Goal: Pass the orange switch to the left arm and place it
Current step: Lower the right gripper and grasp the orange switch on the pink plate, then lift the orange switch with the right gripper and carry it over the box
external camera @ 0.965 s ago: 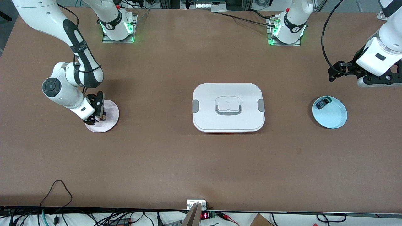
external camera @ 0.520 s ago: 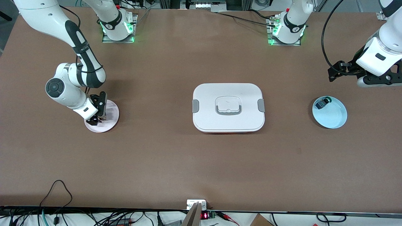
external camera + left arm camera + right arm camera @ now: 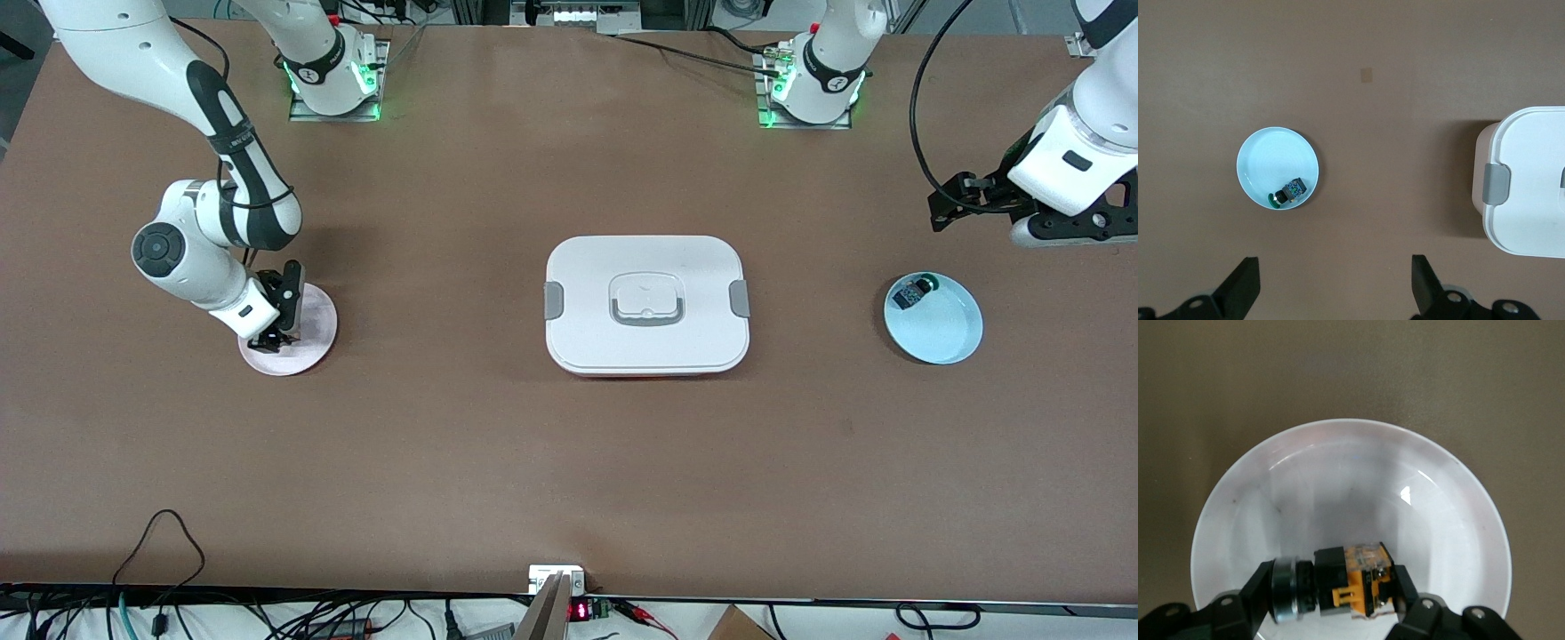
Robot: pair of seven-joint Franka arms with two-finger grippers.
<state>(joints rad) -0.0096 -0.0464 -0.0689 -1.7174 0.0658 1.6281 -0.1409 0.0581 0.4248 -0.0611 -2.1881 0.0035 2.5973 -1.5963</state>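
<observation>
While the left end effector (image 3: 1331, 290) waits open, the right end effector (image 3: 1331, 590) grips the orange switch (image 3: 1355, 580) above the brown table (image 3: 498, 462).

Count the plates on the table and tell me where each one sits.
2. A pink plate at the right arm's end of the table, under the right gripper. A blue plate at the left arm's end, holding a small green-topped part. None looks hidden.
</observation>
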